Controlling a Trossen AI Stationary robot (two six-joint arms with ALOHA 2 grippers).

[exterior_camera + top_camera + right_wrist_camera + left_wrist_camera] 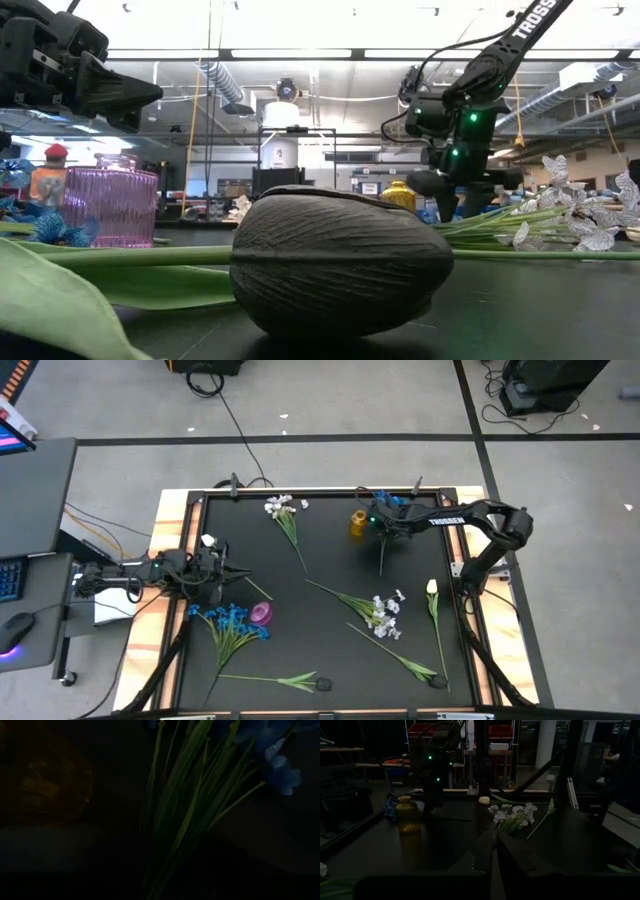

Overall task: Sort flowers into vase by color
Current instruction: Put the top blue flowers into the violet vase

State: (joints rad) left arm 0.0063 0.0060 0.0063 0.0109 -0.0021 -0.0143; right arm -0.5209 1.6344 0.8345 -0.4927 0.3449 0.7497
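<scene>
While the right gripper (pixel 385 528) is hovering w/ fingers spread over a blue flower bunch (pixel 383 500) beside the yellow vase (pixel 358 523), you are seeing the left gripper (pixel 238 572) pressed together, empty, nr the pink vase (pixel 261 613).

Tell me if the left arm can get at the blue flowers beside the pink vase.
Probably yes: the left claw, shut, hangs just beyond the blue flowers and pink vase, with nothing between; only the vase crowds them.
</scene>
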